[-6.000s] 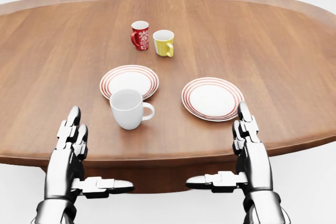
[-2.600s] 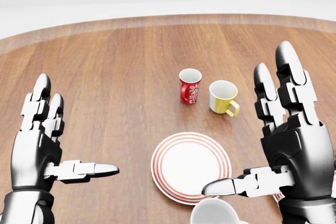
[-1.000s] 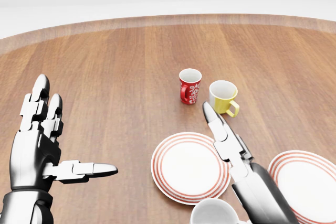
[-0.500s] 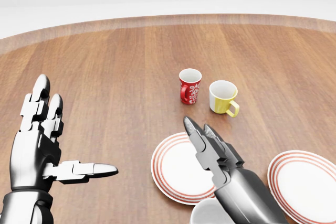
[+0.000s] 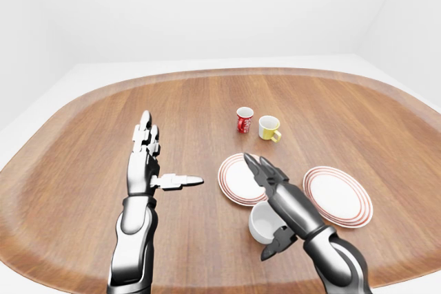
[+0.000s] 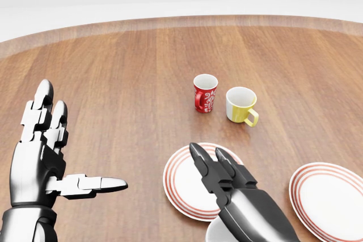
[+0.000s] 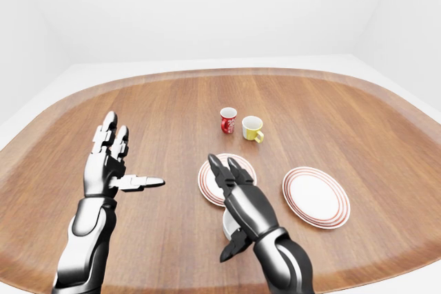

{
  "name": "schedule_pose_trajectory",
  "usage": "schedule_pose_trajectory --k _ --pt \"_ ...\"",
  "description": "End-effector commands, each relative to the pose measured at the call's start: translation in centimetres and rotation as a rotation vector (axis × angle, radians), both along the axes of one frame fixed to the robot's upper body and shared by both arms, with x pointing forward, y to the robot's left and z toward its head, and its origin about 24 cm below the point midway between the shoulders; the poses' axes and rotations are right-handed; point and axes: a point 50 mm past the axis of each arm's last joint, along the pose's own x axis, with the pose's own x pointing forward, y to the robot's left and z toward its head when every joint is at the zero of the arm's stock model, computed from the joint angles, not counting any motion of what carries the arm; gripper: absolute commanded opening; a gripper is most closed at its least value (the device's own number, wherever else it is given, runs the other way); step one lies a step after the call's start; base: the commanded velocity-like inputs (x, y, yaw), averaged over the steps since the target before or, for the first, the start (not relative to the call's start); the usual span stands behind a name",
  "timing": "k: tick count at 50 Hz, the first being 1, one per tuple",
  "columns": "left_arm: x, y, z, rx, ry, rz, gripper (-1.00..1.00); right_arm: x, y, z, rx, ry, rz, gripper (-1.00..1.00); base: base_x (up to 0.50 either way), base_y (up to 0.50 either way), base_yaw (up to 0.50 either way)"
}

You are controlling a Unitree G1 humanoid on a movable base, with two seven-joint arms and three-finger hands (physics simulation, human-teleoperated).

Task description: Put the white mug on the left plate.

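right robot hand [image 5: 275, 201] over white mug [image 5: 262, 224], table [image 5: 83, 142] edge near

Head view: close, looking down across the surface [image 6: 142, 55].
Eye views: farther back, whole surface, shifted sideways.
Shared: both plates.

Bright, even, diffuse light fills all views, with no clear source. Shadows are faint and soft, hugging the mugs and plates. The counter [image 5: 83, 191] shows a mild sheen toward twelve o'clock. Everything is sharp; the eye views bow the counter's rim wide.
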Motion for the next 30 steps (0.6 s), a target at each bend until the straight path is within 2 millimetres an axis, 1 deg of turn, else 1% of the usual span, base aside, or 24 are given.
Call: schedule_pose_trajectory --k 1,7,8,18,26,30 --pt "0.0 0.0 0.1 0.000 -0.004 0.000 0.99 0.5 0.1 -0.5 -0.067 0.015 -0.004 1.00 0.00 0.00 0.00" --pt "0.0 0.0 0.1 0.000 -0.005 -0.001 0.99 0.8 0.0 -1.0 -0.085 0.034 -0.013 1.00 0.00 0.00 0.00" --pt "-0.1 0.0 0.1 0.001 -0.005 -0.001 0.99 0.9 0.0 -1.3 -0.094 0.047 -0.016 1.00 0.00 0.00 0.00" --pt "0.1 0.1 0.0 -0.001 -0.001 0.000 0.99 1.8 -0.5 -2.1 -0.117 0.046 -0.064 1.00 0.00 0.00 0.00" --pt "0.2 0.2 -0.1 -0.001 0.004 0.003 0.98 1.7 -0.5 -3.2 -0.145 0.069 -0.088 1.00 0.00 0.00 0.00" --pt "0.1 0.2 0.0 -0.001 0.001 0.002 0.99 1.8 -0.6 -3.4 -0.151 0.072 -0.095 1.00 0.00 0.00 0.00"
